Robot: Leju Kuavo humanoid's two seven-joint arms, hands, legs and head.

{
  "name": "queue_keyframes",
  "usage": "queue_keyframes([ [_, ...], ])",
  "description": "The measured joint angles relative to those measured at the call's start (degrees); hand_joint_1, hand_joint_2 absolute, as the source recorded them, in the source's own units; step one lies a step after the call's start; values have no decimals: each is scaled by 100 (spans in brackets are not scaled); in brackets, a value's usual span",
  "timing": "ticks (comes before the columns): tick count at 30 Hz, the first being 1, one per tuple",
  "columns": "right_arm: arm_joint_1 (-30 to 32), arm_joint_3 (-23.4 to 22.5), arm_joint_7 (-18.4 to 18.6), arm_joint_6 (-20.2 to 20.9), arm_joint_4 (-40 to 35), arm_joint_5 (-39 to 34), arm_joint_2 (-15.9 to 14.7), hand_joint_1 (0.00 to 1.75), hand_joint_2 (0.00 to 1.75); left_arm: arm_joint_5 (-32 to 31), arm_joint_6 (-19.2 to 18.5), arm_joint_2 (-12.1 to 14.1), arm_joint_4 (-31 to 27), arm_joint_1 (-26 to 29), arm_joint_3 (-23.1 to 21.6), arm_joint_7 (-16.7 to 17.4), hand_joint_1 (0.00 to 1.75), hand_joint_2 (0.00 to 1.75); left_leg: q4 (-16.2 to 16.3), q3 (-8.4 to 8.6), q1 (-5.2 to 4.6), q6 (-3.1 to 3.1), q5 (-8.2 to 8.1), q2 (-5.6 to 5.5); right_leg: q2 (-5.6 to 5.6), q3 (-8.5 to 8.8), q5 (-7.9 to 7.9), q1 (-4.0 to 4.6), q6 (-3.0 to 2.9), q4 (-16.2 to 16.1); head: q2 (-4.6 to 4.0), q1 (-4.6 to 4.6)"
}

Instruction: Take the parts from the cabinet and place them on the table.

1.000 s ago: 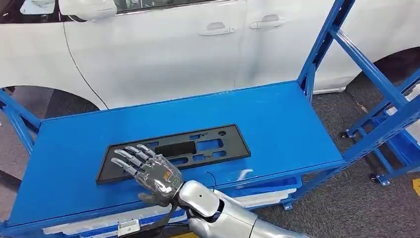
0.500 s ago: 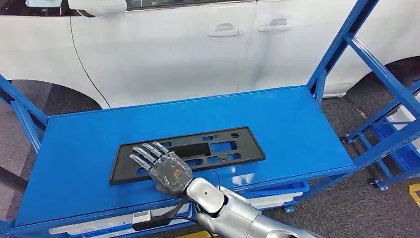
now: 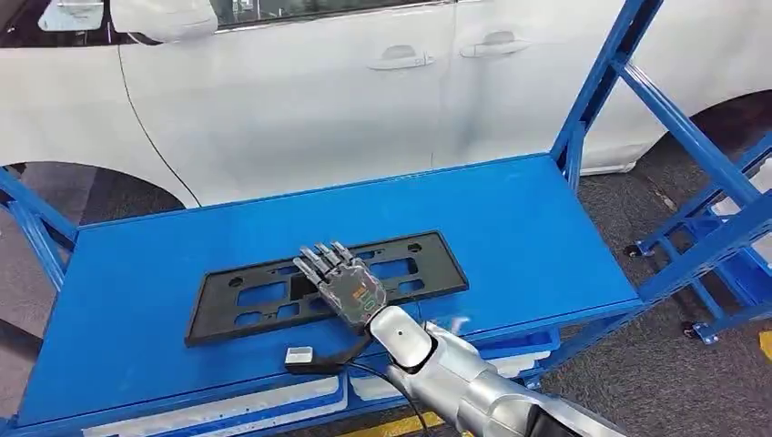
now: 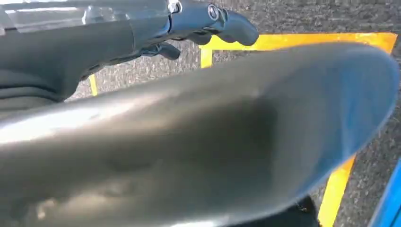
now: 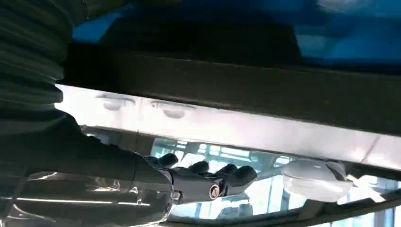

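At the left of the head view, your black panel (image 3: pixel 323 284) starts near the lower left and runs flat across the middle of the blue counter (image 3: pixel 546 237), with its cut-outs facing up. It looks already delivered, so you are most likely at the tail of the placing step.

At centre frame, your right hand (image 3: pixel 344 282) lies over the panel's middle, palm down, fingers (image 3: pixel 320 259) stretched out and slightly apart, clamped on nothing. Whether the palm is pressing on the panel or just above it, you cannot tell. The right wrist view shows those fingers extended with no part between them.

Your left hand (image 4: pixel 208 21) hangs over the floor's yellow line (image 4: pixel 338 182); its fingers look loosely curled around nothing.

Further right stands the blue rack frame (image 3: pixel 692 137), with the white car (image 3: pixel 364 100) behind.

Your next move should be adjusting the panel's position on the counter.
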Motion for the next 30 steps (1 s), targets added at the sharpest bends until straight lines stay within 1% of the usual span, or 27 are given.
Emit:
queue_keyframes([
  [1, -31, -24, 70, 9, 35, 31, -2, 0, 175, 0, -4, 15, 0, -6, -2, -11, 0, 0, -530, 257, 14, -6, 273, 4, 5, 8, -21, -10, 25, 32, 0, 0],
  [2, -70, -61, 152, 9, 72, 67, -18, 0, 175, 0, -13, 24, 0, -8, -2, -15, 0, 0, -1077, 526, 34, -12, 496, 10, 7, 4, -53, -14, 60, 81, 0, -2],
  [3, -110, -101, 214, 4, 111, 103, -37, 0, 175, -2, -26, 24, 0, -22, -2, -22, 0, 0, -1213, 591, 6, 16, 381, -8, 7, -23, -82, 26, 105, 122, 0, -11],
  [4, -145, -150, 242, -20, 142, 111, -72, 0, 175, -9, -37, 24, 0, -22, -2, -31, 0, 0, -1226, 588, 4, 93, 422, -28, 13, -40, -82, 32, 126, 135, 0, 0],
  [6, -181, -199, 244, -33, 188, 116, -116, 0, 175, -15, -42, 26, 0, -3, -2, -31, 0, 0, -1215, 570, -19, 153, 426, -27, 17, -36, -55, 19, 179, 116, 0, 7],
  [7, -189, -216, 247, -33, 208, 116, -136, 3, 175, -15, -44, 26, 0, -1, 0, -31, 0, 0, -1237, 574, -18, 198, 445, -27, 19, -35, -54, 8, 215, 116, 0, 2],
  [8, -199, -249, 266, -33, 221, 116, -151, 126, 175, -15, -50, 26, 0, -5, 0, -31, 0, 0, -1273, 588, 8, 249, 477, -11, 16, -38, -100, -4, 246, 160, 0, 4],
  [9, -215, -278, 288, -22, 234, 116, -166, 166, 175, -15, -50, 28, 0, -12, 0, -35, 0, 0, -1282, 584, 8, 272, 487, -9, 8, -132, -267, -9, 273, 372, 0, 37],
  [10, -219, -303, 329, 0, 260, 122, -186, 175, 175, -15, -50, 33, 0, -15, -2, -39, 0, 0, -1282, 564, 7, 291, 495, -3, 7, -336, -515, -15, 301, 795, 0, 48],
  [11, -209, -334, 340, 19, 284, 129, -210, 175, 175, -15, -50, 31, 0, -15, -2, -42, 0, 0, -1280, 545, -1, 299, 501, -2, 6, -570, -746, -19, 321, 1287, 0, 41],
  [12, -193, -361, 338, 42, 297, 127, -236, 175, 175, -17, -50, 31, 0, -12, -2, -46, 0, 0, -1278, 527, -8, 306, 505, 0, 7, -793, -921, -20, 331, 1745, 0, 50],
  [13, -183, -410, 310, 63, 306, 101, -273, 175, 175, -26, -57, 31, 0, -3, -2, -46, 0, 0, -1276, 518, -16, 310, 509, -1, 7, -933, -983, -19, 330, 2035, 0, 44],
  [14, -172, -482, 281, 70, 310, 64, -310, 175, 175, -35, -59, 31, 0, 6, 0, -50, 0, 0, -1276, 521, -23, 312, 511, -3, 7, -917, -871, -19, 317, 1987, 0, 48],
  [15, -159, -549, 178, 85, 310, 8, -341, 175, 175, -44, -63, 31, 0, 7, -2, -61, 0, 0, -1276, 528, -28, 312, 511, -10, 7, -733, -646, -11, 286, 1643, 0, 44],
  [16, -145, -621, 95, 96, 304, -38, -363, 175, 175, -59, -70, 31, 0, 5, 0, -72, 0, 0, -1276, 536, -39, 311, 512, -17, 7, -462, -389, 2, 242, 1106, 0, 52],
  [17, -132, -697, 39, 109, 282, -68, -385, 175, 175, -81, -77, 28, 0, 4, 0, -85, 0, 0, -1278, 549, -48, 307, 514, -19, 8, -146, -148, 32, 173, 489, 0, 55],
  [18, -125, -747, 0, 113, 256, -79, -402, 175, 175, -85, -85, 13, 2, 5, -2, -96, 0, 0, -1280, 542, -41, 301, 515, -14, 5, 20, -130, 65, 98, 97, 0, 48],
  [19, -103, -782, -14, 129, 236, -94, -411, 175, 175, -85, -88, 7, 0, -5, -2, -109, 0, 0, -1277, 529, -66, 255, 518, -21, -23, 21, -100, 75, 108, 73, 0, 24],
  [20, -87, -806, -39, 159, 219, -103, -426, 175, 175, -87, -87, 6, 0, -5, -2, -109, 0, 0, -1280, 520, -53, 223, 522, -12, -19, 7, -97, 92, 110, 84, 0, 53],
  [22, -39, -868, -125, 192, 140, -153, -444, 175, 175, -96, -92, 6, 0, -1, -2, -114, 0, 0, -1327, 546, -48, 163, 546, -9, -13, 5, -80, 96, 73, 62, 0, 52],
  [23, -9, -905, -171, 208, 89, -193, -448, 175, 175, -96, -98, 9, 0, -5, -2, -118, 0, 0, -1296, 532, -66, 135, 519, -1, -21, 60, -12, 6, 33, -47, 0, 48],
  [24, 8, -929, -219, 230, 43, -234, -452, 175, 175, -98, -101, 15, 0, -2, -2, -131, 0, 0, -1168, 488, -61, 119, 415, 3, -26, 85, 4, 15, 17, -88, 0, 48],
  [25, 24, -952, -262, 281, -14, -282, -457, 175, 175, -96, -105, 15, 0, -1, -2, -157, 0, 0, -854, 348, -59, 113, 200, 0, -37, 79, 7, 14, -3, -87, 0, 39],
  [27, 89, -999, -346, 332, -147, -361, -472, 175, 175, -96, -120, 13, 0, 3, -2, -184, 0, 0, 134, -103, -44, 76, -267, 1, -39, 73, -3, 25, -16, -76, 0, 46],
  [28, 120, -1010, -365, 370, -201, -396, -481, 175, 175, -94, -122, 13, 0, 10, 0, -197, 0, 0, 484, -269, -42, 60, -361, 2, -40, 72, -9, 28, -20, -72, 0, 41],
  [29, 152, -1018, -405, 393, -255, -428, -489, 175, 175, -94, -125, 15, 0, 17, 0, -210, 0, 0, 533, -309, -35, 49, -289, 2, -36, 76, -17, 27, -18, -60, 0, 44],
  [30, 178, -1025, -409, 398, -304, -435, -492, 175, 175, -92, -127, 17, 0, 18, 0, -214, 0, 0, 269, -186, -27, 44, -85, 3, -25, 81, -34, 22, -1, -41, 0, 41],
])
